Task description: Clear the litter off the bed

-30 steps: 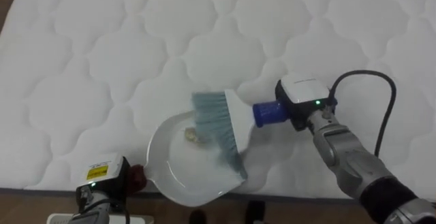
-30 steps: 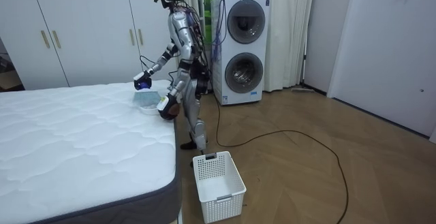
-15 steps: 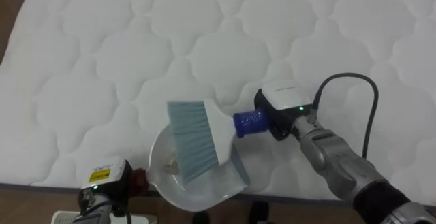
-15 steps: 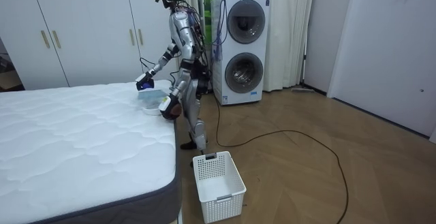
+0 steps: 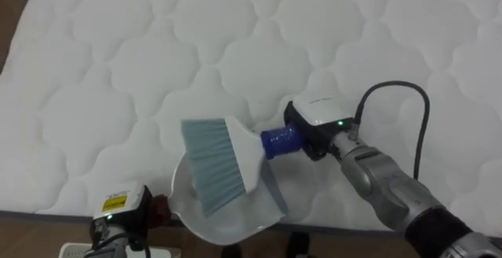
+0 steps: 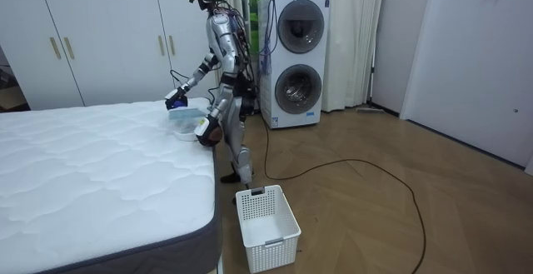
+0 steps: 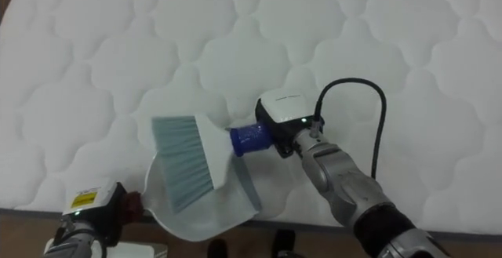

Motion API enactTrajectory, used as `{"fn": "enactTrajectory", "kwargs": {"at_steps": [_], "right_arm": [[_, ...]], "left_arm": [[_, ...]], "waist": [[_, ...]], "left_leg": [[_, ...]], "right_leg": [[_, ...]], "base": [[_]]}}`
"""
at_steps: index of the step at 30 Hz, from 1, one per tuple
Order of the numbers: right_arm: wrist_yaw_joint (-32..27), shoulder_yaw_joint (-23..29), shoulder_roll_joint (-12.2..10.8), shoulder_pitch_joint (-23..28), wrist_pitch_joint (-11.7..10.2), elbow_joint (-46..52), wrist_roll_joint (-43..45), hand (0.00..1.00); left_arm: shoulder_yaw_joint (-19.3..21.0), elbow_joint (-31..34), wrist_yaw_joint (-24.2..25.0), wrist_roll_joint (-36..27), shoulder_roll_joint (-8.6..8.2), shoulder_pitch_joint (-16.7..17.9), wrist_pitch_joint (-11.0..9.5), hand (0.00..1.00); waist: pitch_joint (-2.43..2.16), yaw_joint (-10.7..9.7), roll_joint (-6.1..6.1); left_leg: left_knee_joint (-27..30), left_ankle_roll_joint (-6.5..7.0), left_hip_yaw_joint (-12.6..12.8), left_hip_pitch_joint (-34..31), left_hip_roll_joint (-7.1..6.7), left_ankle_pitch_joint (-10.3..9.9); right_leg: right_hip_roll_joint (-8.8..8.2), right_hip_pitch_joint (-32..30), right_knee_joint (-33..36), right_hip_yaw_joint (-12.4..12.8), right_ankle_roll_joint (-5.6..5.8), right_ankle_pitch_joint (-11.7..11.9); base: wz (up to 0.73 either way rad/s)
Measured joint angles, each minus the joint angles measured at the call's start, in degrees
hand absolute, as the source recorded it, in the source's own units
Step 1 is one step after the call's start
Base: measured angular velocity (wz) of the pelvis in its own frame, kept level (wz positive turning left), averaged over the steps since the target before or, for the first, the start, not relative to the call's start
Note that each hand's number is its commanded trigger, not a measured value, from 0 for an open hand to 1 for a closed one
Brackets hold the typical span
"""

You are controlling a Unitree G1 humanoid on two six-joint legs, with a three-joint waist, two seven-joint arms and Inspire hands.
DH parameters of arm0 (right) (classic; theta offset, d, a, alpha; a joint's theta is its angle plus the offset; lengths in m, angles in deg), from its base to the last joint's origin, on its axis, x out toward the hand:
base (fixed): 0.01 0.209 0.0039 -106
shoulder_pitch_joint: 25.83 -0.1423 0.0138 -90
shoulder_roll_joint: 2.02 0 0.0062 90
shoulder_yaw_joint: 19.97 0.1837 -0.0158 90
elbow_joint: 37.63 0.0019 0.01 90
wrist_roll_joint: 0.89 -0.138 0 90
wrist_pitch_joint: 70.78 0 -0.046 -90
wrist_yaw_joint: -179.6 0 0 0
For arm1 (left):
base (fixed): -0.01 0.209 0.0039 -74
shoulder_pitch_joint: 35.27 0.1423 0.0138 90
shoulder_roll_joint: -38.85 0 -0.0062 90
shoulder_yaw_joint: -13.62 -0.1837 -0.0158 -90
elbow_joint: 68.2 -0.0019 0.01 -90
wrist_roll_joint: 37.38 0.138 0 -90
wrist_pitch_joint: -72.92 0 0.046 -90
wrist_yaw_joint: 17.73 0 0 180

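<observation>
At the lower left edge of the head camera I see my left hand [image 5: 118,213], at the red handle [image 5: 159,207] of the white dustpan [image 5: 235,220]. Its fingers are closed on that handle. The dustpan lies at the lower centre of the frame, on the near border of the bed [image 5: 157,46].

Over the dustpan is the brush [image 5: 223,160]. Its pale blue bristles point down and to the left, and they cover the left part of the pan. Its blue grip [image 5: 281,140] goes to the right into my right hand [image 5: 312,143], which is clenched around it, near the centre of the frame. Behind it the white quilted surface of the bed goes up to the top edge.

In the room view a white basket [image 6: 266,224] stands on the wooden floor at the lower centre, near the front corner of the bed. The robot stands at the far corner of the bed, bent a little over it. Behind the robot, at the top centre, stand two stacked washing machines [image 6: 296,57].
</observation>
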Motion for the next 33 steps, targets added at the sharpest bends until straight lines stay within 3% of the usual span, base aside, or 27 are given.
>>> {"fn": "enactTrajectory", "kwargs": {"at_steps": [3, 9, 13, 18, 23, 30, 31, 32, 33], "right_arm": [[-0.1, 0.4, 0.0, 0.8, -0.1, -0.1, -1.0, 1.0], [-1.5, 3.0, 0.0, 3.3, -1.5, -3.6, -11.6, 1.0], [-3.6, 9.4, 0.0, 8.1, -2.7, -4.4, -20.4, 1.0], [-7.0, 15.9, 0.0, 9.8, -3.7, -8.7, -30.7, 1.0], [-10.4, 22.5, -0.1, 14.9, -3.7, -8.6, -34.8, 1.0], [-11.3, 23.2, -0.1, 17.8, -3.7, -7.6, -41.1, 1.0], [-11.4, 23.6, -0.2, 17.8, -3.7, -6.8, -42.1, 0.83], [-11.5, 23.8, -0.2, 17.9, -3.7, -6.2, -42.5, 0.57], [-11.8, 24.3, -0.2, 17.9, -3.8, -5.3, -42.9, 0.52]], "left_arm": [[0.4, 0.4, 0.0, 0.0, 0.01, 0.2, 0.0, 1.0], [0.8, 0.3, -0.1, -1.2, -0.17, 0.6, -1.1, 1.0], [2.7, 0.5, -0.6, -1.2, -0.91, 2.5, -2.0, 1.0], [6.2, 1.9, -1.5, -1.1, -1.75, 2.9, -2.3, 1.0], [9.3, 6.4, -2.5, -0.9, -2.19, 5.6, -2.6, 1.0], [10.8, 13.8, -2.4, -1.2, -2.16, 10.8, -4.0, 1.0], [10.9, 14.8, -2.4, -1.2, -2.16, 11.4, -4.0, 1.0], [10.9, 15.3, -2.4, -1.1, -2.16, 11.4, -4.0, 1.0], [10.9, 16.2, -2.3, -1.0, -2.17, 11.6, -4.0, 1.0]], "waist": [[-0.01, -0.1, -0.01], [0.06, -1.1, -0.18], [0.09, -2.9, -0.34], [-0.03, -4.7, -0.83], [-1.0, -6.0, -0.9], [-1.89, -6.6, -0.97], [-2.03, -6.5, -0.95], [-2.08, -6.5, -0.95], [-2.08, -6.4, -0.95]], "left_leg": [[-0.1, 0.01, 0.0, 0.1, -0.01, 0.0], [-0.1, 0.03, -0.1, 0.8, -0.17, 0.0], [-2.0, 0.1, -0.5, 4.6, -0.19, 0.0], [-3.4, 0.17, -0.8, 7.6, -0.23, -0.1], [-5.4, 0.18, -1.1, 11.9, -0.21, -0.1], [-8.6, 0.16, -0.8, 19.2, 0.13, -0.1], [-8.9, 0.16, -0.8, 19.8, 0.16, -0.1], [-9.0, 0.16, -0.8, 20.0, 0.16, -0.1], [-9.1, 0.16, -0.8, 20.5, 0.15, -0.1]], "right_leg": [[-0.03, 0.0, 0.0, -0.1, 0.01, 0.0], [-0.46, 0.7, 0.1, 0.1, 0.21, -0.2], [-0.1, 4.8, -1.4, 0.0, 0.73, -0.6], [0.53, 7.9, -2.7, 0.1, 1.07, -0.7], [0.96, 11.9, -4.6, 0.1, 1.43, -0.8], [1.82, 18.7, -7.3, 0.6, 1.95, -1.2], [1.89, 19.1, -7.4, 0.6, 1.98, -1.3], [1.91, 19.3, -7.4, 0.6, 1.98, -1.3], [1.96, 19.7, -7.5, 0.7, 1.99, -1.2]], "base": [[0.0], [0.0], [0.05], [0.0], [-0.02], [-0.05], [0.0], [0.0], [0.0]]}}
